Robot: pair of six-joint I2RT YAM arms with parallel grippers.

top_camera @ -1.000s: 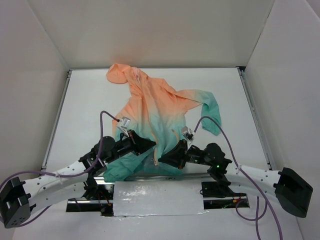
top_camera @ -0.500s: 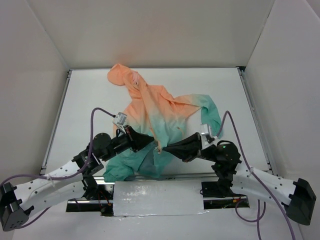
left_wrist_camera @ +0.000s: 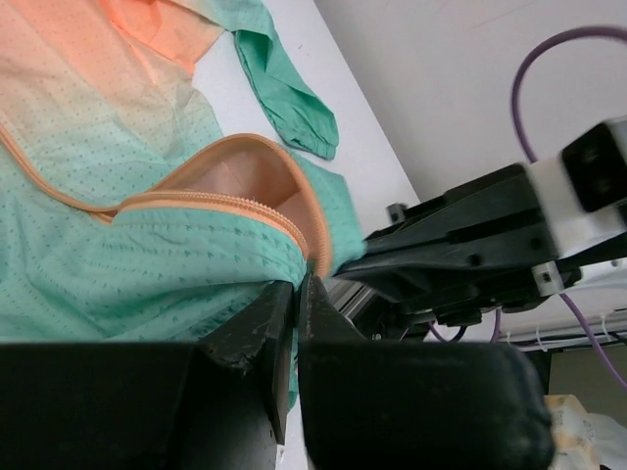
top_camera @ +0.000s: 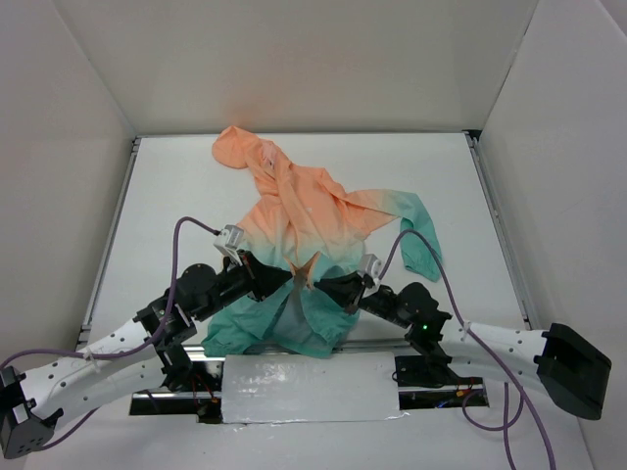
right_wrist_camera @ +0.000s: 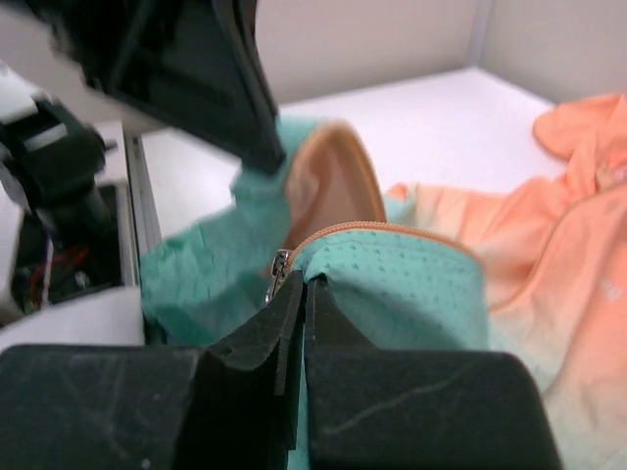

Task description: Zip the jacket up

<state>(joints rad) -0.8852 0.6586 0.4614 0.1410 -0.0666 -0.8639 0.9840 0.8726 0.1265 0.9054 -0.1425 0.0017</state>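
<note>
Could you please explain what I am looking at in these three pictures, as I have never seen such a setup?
These are two robot arms bolted at the near edge of a white table, each ending in a two-finger gripper. The wide picture comes from a fixed camera above and behind them; the other two come from a camera on each wrist, so the black shapes at the bottom are that arm's own fingers. On the table lies a thin hooded jacket, peach-orange fading to teal. The left gripper and right gripper are each shut on its fabric beside the orange zipper, holding it raised.
</note>
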